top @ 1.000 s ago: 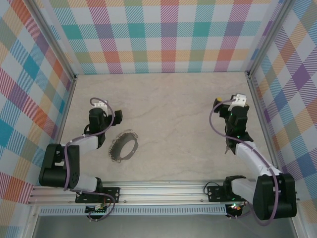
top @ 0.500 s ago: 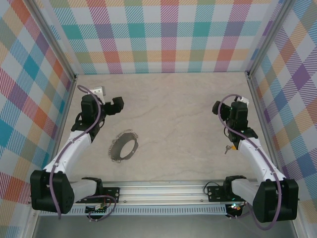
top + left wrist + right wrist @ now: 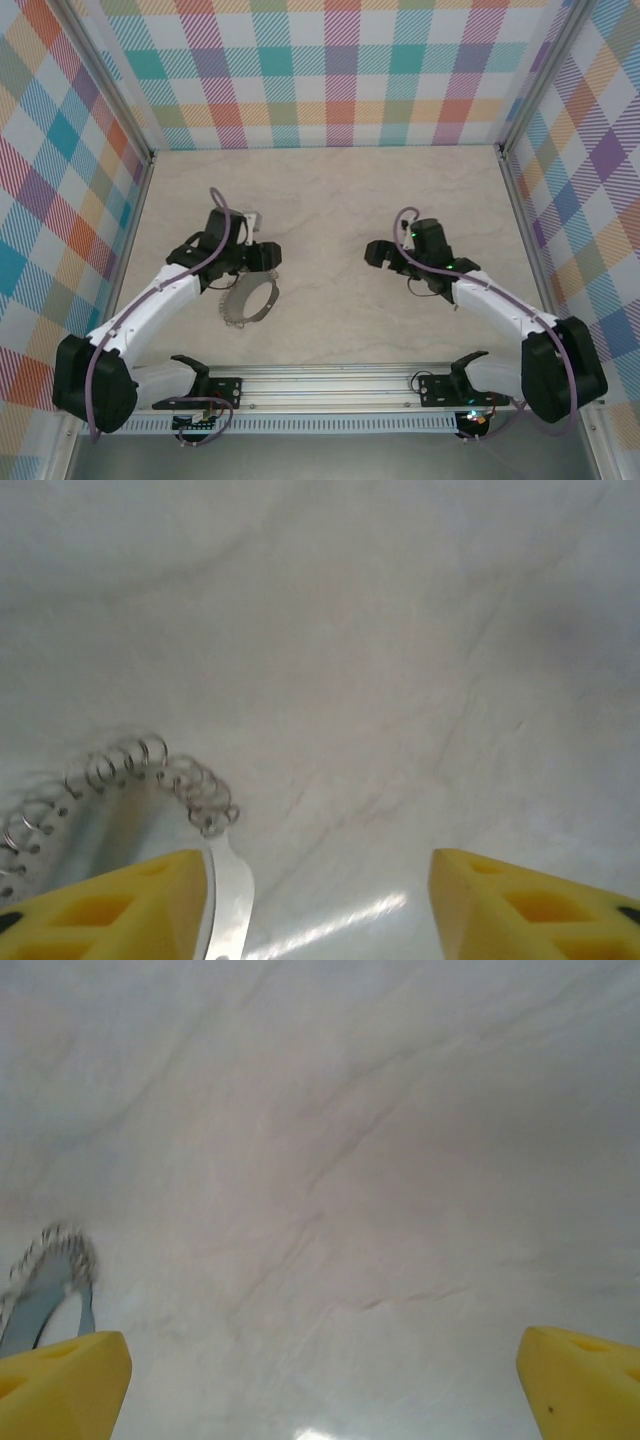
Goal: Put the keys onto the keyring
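The keyring [image 3: 250,300], a large silvery ring with a coiled rim, lies flat on the table left of centre. My left gripper [image 3: 266,256] hangs over the ring's far edge. In the left wrist view its yellow fingers [image 3: 105,910] stand apart, and the coiled rim [image 3: 150,765] and a flat metal strip [image 3: 230,905] sit just inside the left finger. My right gripper [image 3: 382,253] is open over bare table right of centre. Its yellow fingertips [image 3: 60,1385] are wide apart, and the keyring [image 3: 50,1280] shows far to the left. The keys are hidden.
The marble-look table [image 3: 330,200] is walled by checked panels at the back and both sides. An aluminium rail [image 3: 330,385] runs along the near edge by the arm bases. The right arm's purple cable [image 3: 412,280] loops above the table.
The left arm swung from the left wall toward the ring's far edge, its jaws narrowing. The right arm swung from the right side to the table's middle, jaws still wide.
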`<action>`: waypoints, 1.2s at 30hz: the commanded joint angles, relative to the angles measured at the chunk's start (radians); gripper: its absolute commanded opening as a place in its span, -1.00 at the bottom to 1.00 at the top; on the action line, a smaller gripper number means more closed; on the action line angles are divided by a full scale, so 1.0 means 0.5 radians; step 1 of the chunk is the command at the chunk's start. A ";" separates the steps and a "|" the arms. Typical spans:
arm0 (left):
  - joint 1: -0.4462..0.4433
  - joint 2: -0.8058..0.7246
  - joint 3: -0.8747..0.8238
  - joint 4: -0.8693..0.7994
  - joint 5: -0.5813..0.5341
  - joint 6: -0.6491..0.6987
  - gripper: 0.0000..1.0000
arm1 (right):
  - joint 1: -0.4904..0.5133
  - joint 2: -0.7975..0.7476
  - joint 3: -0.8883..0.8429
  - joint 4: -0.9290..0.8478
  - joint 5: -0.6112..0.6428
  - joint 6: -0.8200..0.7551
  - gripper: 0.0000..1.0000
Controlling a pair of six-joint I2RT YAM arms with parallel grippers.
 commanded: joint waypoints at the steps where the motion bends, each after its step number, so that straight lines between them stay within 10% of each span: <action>1: -0.136 0.087 0.072 -0.200 -0.212 0.019 0.07 | 0.164 0.085 0.025 -0.062 0.097 0.104 1.00; 11: -0.326 0.477 0.214 -0.215 -0.421 0.115 -0.36 | 0.278 0.203 -0.051 0.128 0.005 0.190 0.90; 36: -0.332 0.761 0.211 -0.160 -0.683 0.143 -0.50 | 0.284 0.217 -0.066 0.148 0.009 0.177 0.89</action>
